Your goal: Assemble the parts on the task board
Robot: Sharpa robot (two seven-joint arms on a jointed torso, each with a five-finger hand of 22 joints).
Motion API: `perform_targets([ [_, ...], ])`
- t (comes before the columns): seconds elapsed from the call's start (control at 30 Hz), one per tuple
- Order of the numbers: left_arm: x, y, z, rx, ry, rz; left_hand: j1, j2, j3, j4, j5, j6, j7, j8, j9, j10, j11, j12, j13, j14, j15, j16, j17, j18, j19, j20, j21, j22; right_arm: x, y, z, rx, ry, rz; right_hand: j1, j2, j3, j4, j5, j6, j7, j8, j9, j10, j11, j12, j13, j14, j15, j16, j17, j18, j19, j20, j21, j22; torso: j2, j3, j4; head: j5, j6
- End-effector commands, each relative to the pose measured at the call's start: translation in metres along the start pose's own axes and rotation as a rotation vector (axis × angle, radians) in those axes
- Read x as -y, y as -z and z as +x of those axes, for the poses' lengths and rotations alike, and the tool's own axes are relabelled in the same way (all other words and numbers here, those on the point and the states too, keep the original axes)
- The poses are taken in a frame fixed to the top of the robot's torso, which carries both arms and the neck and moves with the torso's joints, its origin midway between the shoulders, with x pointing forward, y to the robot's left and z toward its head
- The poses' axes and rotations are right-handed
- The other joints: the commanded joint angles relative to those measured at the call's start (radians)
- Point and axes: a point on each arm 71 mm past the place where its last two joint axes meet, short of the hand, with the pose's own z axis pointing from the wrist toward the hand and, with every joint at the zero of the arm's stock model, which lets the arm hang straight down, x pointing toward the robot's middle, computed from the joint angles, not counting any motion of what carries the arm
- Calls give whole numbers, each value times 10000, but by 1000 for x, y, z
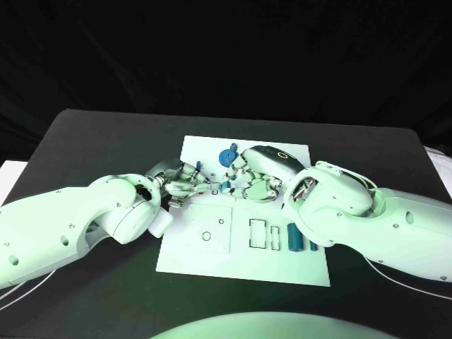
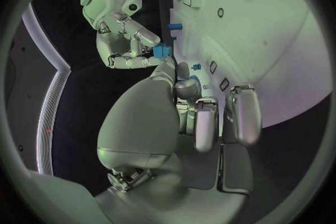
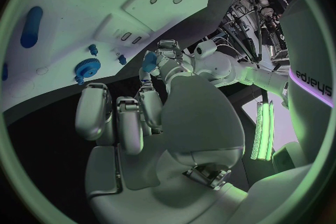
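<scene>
On the near part of the task board (image 1: 200, 258), toward its right side, two long blue parts (image 1: 294, 238) lie flat beside a pair of rectangular slots (image 1: 258, 234), their long axes running from near to far. Both sit just under the right forearm and behind that arm's hand, so neither hand is placed to reach them at this moment.

Further in, over the middle of the board, the two hands meet almost fingertip to fingertip. The left hand (image 1: 182, 180) comes in from the board's left edge, the right hand (image 1: 251, 178) from its right. In the left wrist view the right hand (image 2: 129, 39) pinches a small blue piece (image 2: 162, 51) at its fingertips, while the left hand's own fingers (image 2: 241, 115) hang curled well above the board with nothing between them. The right wrist view seems to show a small blue bit (image 3: 148, 61) at the left hand's (image 3: 167, 59) fingertips as well, though I cannot tell whether that is a second piece or the same one shared. The piece lies between the hands, closer to the right one, so the coming move looks like a handover or a joint seating into the board below.

Beyond the hands, on the far part of the board, a blue gear (image 1: 227, 156) sits untouched.
</scene>
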Motion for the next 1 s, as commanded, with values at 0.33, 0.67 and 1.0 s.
perform_targets([
  [0.33,-4,5,-8,-180,1080,35,166,19,104,-58,17,-117,-9,77,31,36,-26,78,40,1071,-74,30,2627,-116,18,-20,33,72,3,-6,4,-490,736,558,126,87,-50,-17,47,16,23,27,7,-106,-21,-151,257,913,-87,27,2051,-195,101,4,36,124,-10,-16,13,-9,11],
  [0.67,-2,16,-35,218,3338,584,294,61,266,-156,17,-232,12,97,41,-108,-12,-119,-157,1071,-69,30,2627,-46,-159,-20,-166,-235,0,-18,9,-873,2113,814,190,65,-67,-59,45,22,21,31,9,-108,-22,-154,260,910,-87,20,2040,-196,101,4,31,125,-30,-40,47,2,-17],
  [1.0,4,21,-49,751,4452,1008,312,63,368,-214,14,-377,73,89,35,-361,39,-464,-509,1071,-29,30,2627,31,-372,9,-409,-585,-2,-30,16,-1529,3396,843,191,21,-112,-65,5,22,31,31,10,-104,-16,-147,268,911,-84,23,2048,-198,104,6,28,130,-42,-100,83,-20,-63],
])
